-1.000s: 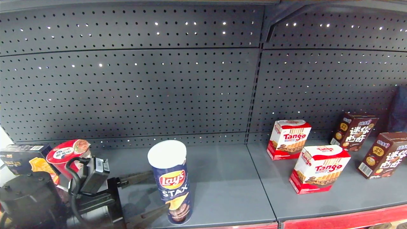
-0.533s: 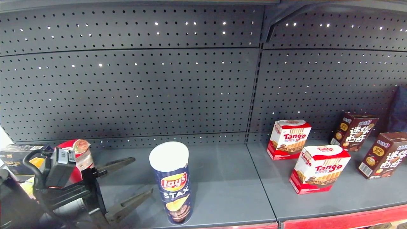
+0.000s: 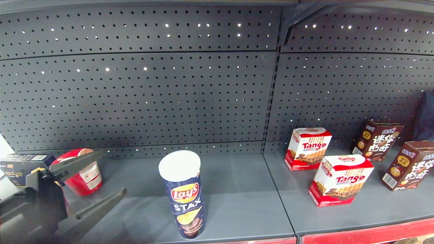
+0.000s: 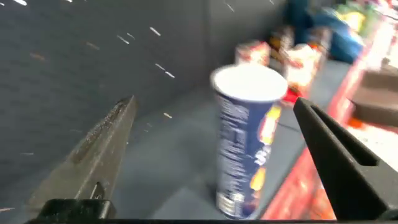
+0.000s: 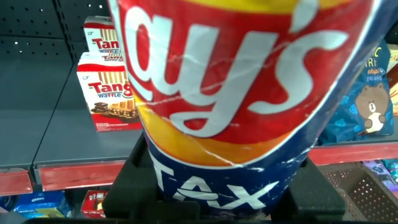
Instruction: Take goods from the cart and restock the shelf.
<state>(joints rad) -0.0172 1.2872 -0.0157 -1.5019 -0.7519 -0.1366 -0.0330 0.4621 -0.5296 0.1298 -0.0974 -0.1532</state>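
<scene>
A dark blue chips can [image 3: 184, 196] with a white lid stands upright on the grey shelf board [image 3: 237, 189], near its front edge. My left gripper [image 3: 113, 172] is open to the left of it, clear of the can, with nothing between its fingers. In the left wrist view the same can [image 4: 249, 143] stands a little way beyond the spread left gripper [image 4: 212, 102]. A second chips can [image 5: 242, 93] sits very close to the right wrist camera, with my right gripper shut on it; dark finger parts show at its base.
A red cup [image 3: 83, 178] and a dark box [image 3: 20, 164] stand at the shelf's far left, behind my left gripper. Two red-and-white wafer boxes [image 3: 340, 179] and brown boxes [image 3: 376, 139] occupy the right section. A perforated back panel [image 3: 169, 95] rises behind.
My left gripper has drawn back to the left, away from the standing chips can, and stays open. The can has not moved.
</scene>
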